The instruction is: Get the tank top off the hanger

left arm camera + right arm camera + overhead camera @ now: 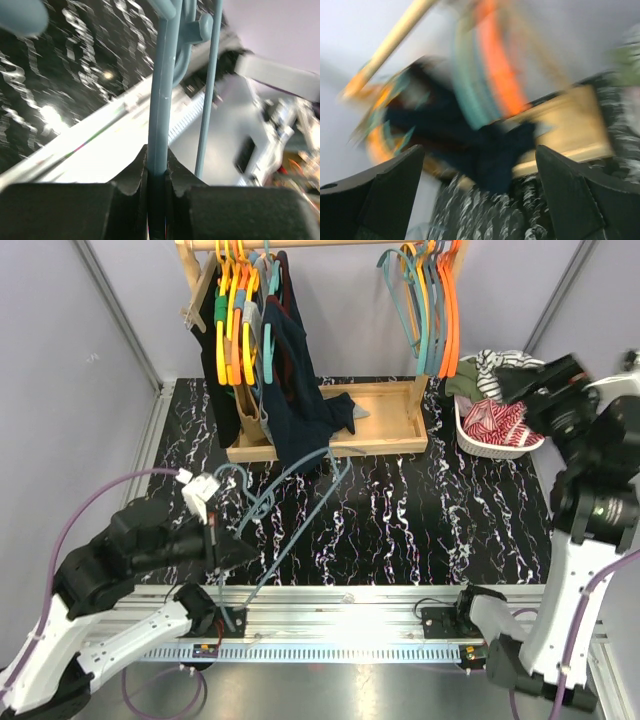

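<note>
L pincer (157,169), well above the table at near-left, is clamped on the grey-blue hanger (160,120) bar. Hanger looks bare and slants over the tabletop (450,520). Tank top is prob. among the clothes in the white basket (490,451) far right, can't tell which piece. R pincer (479,152) is raised by the basket, wide apart, empty. Removal looks done. Next: set hanger down w/o snagging.

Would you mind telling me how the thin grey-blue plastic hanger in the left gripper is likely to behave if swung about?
The thin grey-blue plastic hanger is probably stiff: its bars run straight beyond the shut left gripper. It looks light, being slender and bare. Pinched on one narrow bar only, it might pivot or slip.
</note>
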Robot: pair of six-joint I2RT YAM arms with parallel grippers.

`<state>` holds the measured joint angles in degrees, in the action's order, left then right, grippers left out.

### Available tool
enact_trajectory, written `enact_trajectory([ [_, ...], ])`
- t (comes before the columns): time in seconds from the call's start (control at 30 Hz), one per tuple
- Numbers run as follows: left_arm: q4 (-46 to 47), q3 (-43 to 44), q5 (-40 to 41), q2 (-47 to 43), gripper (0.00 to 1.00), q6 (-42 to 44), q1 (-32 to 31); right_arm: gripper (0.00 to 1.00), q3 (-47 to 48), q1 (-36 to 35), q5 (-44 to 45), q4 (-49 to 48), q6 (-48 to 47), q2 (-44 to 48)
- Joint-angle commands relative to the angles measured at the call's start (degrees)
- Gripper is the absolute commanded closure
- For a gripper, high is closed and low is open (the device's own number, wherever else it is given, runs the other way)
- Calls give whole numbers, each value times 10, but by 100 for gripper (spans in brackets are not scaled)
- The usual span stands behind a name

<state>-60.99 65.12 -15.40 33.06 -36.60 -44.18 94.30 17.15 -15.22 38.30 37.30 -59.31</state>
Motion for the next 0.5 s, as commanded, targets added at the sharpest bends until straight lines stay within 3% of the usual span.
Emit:
enact_trajectory([
  [0.0, 4, -2, -110, -36, 100, -10, 2, 0, -70, -51, -363, -188, 50, 12],
  [0.07, -11, -5, -132, -56, 100, -16, 2, 0, -88, -97, -463, -267, 114, 7],
  [0.13, -16, -12, -147, -69, 100, -19, 2, 0, -79, -143, -529, -253, 107, 9],
  [0.23, -12, -25, -191, -72, 100, -20, 2, 0, -72, -191, -546, -109, 14, 22],
  [0.47, -20, -18, -258, -36, 100, 27, 2, 0, -115, -312, -571, 76, -118, 25],
])
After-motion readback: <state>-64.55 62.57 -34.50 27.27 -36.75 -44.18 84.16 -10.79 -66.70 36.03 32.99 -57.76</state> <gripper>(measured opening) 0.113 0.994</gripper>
